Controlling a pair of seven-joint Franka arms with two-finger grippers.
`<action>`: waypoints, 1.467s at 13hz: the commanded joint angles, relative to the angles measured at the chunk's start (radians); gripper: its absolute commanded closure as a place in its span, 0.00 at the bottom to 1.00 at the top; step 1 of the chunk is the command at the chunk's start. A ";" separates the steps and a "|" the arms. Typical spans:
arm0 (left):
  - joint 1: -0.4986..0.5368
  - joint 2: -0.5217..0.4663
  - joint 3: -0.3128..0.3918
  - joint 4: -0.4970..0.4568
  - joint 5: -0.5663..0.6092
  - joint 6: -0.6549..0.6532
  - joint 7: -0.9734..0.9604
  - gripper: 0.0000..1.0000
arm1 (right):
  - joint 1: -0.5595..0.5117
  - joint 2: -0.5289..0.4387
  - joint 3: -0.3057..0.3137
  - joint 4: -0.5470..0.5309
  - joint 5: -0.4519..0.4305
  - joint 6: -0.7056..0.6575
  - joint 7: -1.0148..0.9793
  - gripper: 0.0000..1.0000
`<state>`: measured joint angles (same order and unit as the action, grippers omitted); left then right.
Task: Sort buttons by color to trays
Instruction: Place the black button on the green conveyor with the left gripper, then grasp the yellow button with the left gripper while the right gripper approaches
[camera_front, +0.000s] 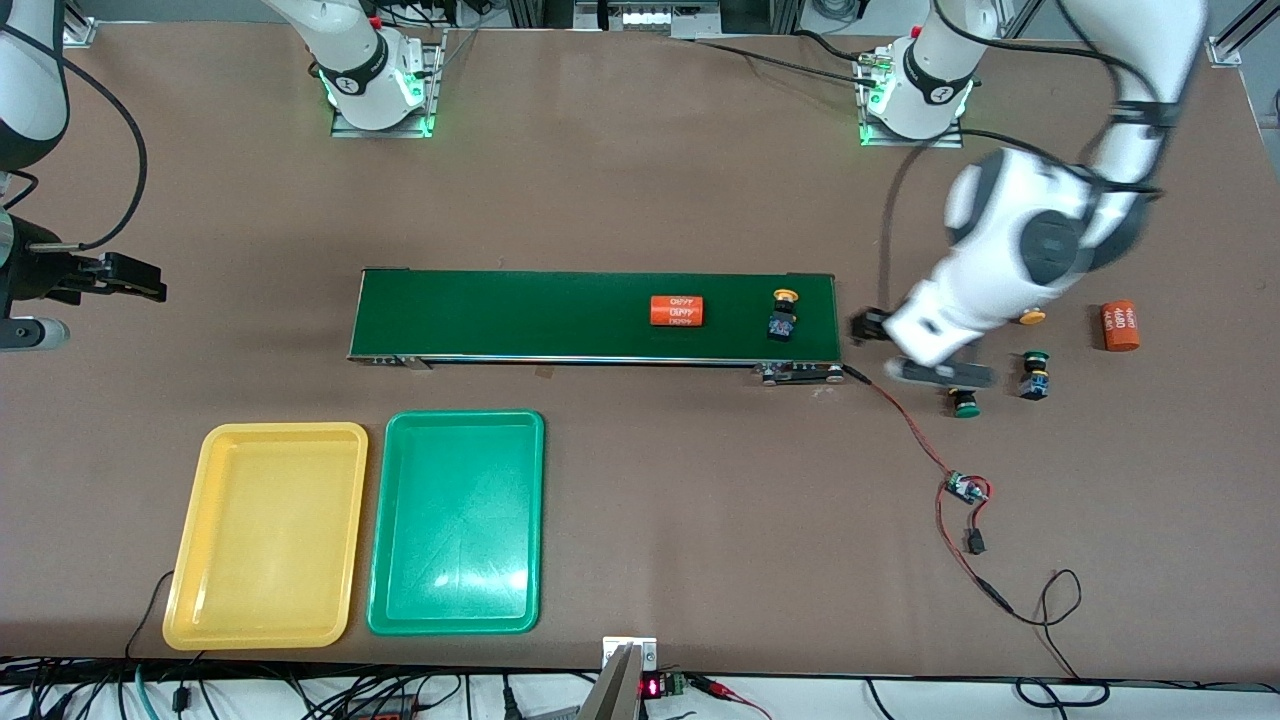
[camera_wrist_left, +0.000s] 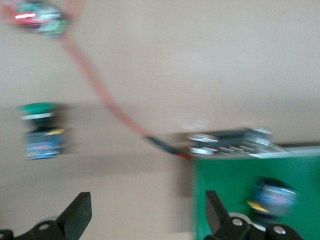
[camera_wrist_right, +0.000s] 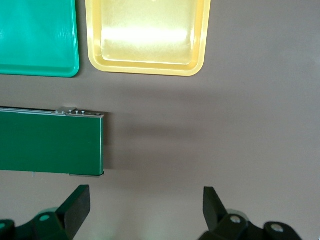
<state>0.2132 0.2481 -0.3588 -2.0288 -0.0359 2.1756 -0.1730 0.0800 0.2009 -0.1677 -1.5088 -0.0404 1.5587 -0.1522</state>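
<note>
One yellow-capped button (camera_front: 784, 312) lies on the dark green conveyor belt (camera_front: 560, 315) near the left arm's end; it shows blurred in the left wrist view (camera_wrist_left: 272, 197). Two green-capped buttons (camera_front: 965, 403) (camera_front: 1035, 373) lie on the table past that end. A second yellow cap (camera_front: 1031, 318) peeks out beside the left arm. My left gripper (camera_front: 905, 362) (camera_wrist_left: 145, 220) is open and empty over the table, between the belt's end and a green button (camera_wrist_left: 40, 130). My right gripper (camera_front: 150, 285) (camera_wrist_right: 145, 210) is open and empty over the table past the belt's other end. The yellow tray (camera_front: 270, 535) (camera_wrist_right: 147, 35) and green tray (camera_front: 458, 520) (camera_wrist_right: 37, 37) are empty.
An orange cylinder (camera_front: 677, 310) lies on the belt, another (camera_front: 1121, 325) on the table at the left arm's end. A small circuit board (camera_front: 965, 488) with red and black wires trails from the belt's end toward the front camera.
</note>
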 joint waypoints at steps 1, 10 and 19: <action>0.170 0.028 -0.011 -0.024 0.023 -0.025 0.035 0.00 | -0.011 -0.009 0.000 -0.017 0.014 -0.017 -0.021 0.00; 0.403 0.077 0.014 -0.151 0.272 -0.043 0.243 0.00 | -0.023 -0.210 -0.003 -0.370 0.093 0.121 -0.009 0.00; 0.448 0.114 0.014 -0.240 0.281 -0.019 0.250 0.00 | 0.014 -0.377 0.154 -0.659 0.056 0.297 0.299 0.00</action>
<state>0.6480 0.3534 -0.3364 -2.2634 0.2189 2.1400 0.0632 0.0943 -0.1422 -0.0632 -2.1264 0.0354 1.8212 0.0712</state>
